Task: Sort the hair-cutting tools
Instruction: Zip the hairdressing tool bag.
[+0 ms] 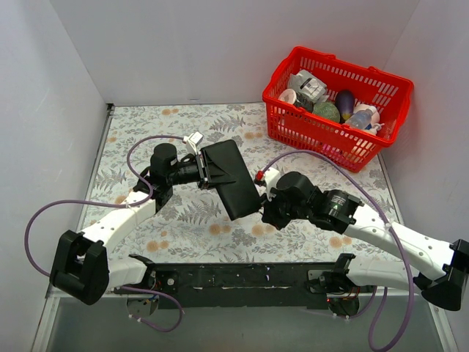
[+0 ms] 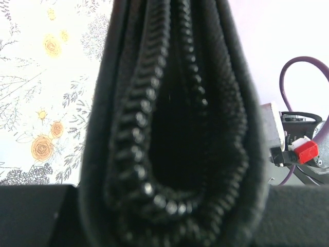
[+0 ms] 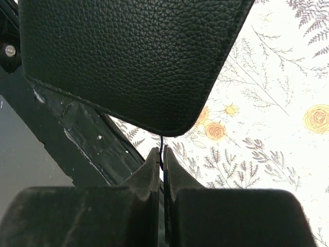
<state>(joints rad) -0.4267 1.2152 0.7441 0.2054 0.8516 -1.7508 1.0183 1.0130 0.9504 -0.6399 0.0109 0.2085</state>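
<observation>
black zip case (image 1: 233, 180), long axis far-left to near-right, left gripper (image 1: 207, 169) clamping its far end, right gripper (image 3: 163, 154) pinched on thin dark strand (image 3: 161, 144) at its corner

Basket (image 1: 322, 139) far right on table (image 1: 146, 125); case (image 1: 231, 180) central, perhaps above it

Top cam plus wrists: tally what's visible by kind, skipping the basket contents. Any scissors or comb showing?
Black zipped case: 1
Red basket: 1
Pincers: 2 (left pincer gripping the case, right pincer shut)
Scissors: 0 in view
Comb: 0 in view
Total: 4
</observation>
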